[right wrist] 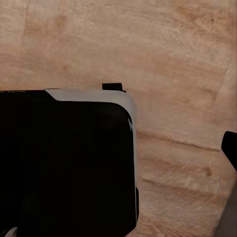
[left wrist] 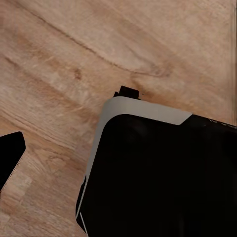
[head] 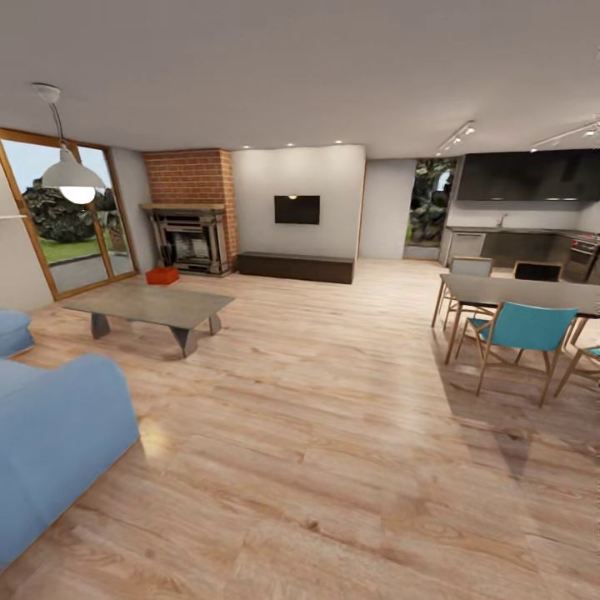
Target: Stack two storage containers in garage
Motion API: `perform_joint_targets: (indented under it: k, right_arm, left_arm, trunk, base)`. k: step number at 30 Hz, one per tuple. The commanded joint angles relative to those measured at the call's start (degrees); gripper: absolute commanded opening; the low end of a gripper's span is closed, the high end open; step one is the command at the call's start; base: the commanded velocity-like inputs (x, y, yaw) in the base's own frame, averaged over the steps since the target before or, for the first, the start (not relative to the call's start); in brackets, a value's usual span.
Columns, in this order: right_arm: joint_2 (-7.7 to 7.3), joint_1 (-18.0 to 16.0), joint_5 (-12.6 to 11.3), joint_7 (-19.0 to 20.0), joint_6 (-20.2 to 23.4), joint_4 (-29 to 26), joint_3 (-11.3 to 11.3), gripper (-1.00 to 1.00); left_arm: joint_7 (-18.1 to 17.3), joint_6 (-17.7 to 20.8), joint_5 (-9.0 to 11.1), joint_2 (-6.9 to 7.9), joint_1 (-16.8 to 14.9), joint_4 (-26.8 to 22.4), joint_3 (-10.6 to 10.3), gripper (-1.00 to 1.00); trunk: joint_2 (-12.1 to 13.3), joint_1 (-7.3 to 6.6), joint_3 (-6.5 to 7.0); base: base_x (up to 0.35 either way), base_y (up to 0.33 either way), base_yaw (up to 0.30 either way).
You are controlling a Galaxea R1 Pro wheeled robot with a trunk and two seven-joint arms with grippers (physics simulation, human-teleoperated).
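Observation:
Across the living room, an orange-red storage container (head: 162,275) sits on the wood-plank floor in front of the brick fireplace (head: 190,240). At this distance I cannot tell whether it is one box or two side by side. It is far from me, beyond the low coffee table (head: 154,307). The left wrist view holds one dark fingertip (left wrist: 10,160) at the picture's edge over wood planks. The right wrist view has a dark fingertip (right wrist: 230,148) at its edge. Nothing is between the fingers that I can see.
A blue sofa (head: 50,433) fills the near left. A dining table (head: 525,293) with teal chairs (head: 523,329) stands at the right. A long dark bench (head: 296,267) lines the far wall. My black, white-edged base (left wrist: 163,173) (right wrist: 64,163) is below both wrists.

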Motion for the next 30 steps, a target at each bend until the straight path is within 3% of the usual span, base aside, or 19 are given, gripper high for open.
perform_joint_targets:
  k: [1,7,30]
  right_arm:
    - [0.02,-0.1,-0.6,0.0,-0.3,0.2,0.5,1.00]
    - [0.03,-0.1,-0.6,-0.1,-0.3,0.2,0.6,1.00]
    - [-0.03,-0.1,-0.5,0.0,-0.4,0.2,0.6,1.00]
  left_arm:
    - [0.1,-0.1,0.2,0.00,0.0,0.0,0.2,1.00]
    - [0.1,-0.1,0.2,0.00,0.0,0.0,0.2,1.00]
    - [0.1,-0.1,0.2,0.00,0.0,0.0,0.2,1.00]
  trunk:
    - [-0.1,0.04,-0.08]
    - [-0.1,0.04,-0.08]
    - [-0.1,0.04,-0.08]
  base:
    - [0.324,0.000,-0.195]
    - [0.324,0.000,-0.144]
    - [0.324,0.000,-0.002]
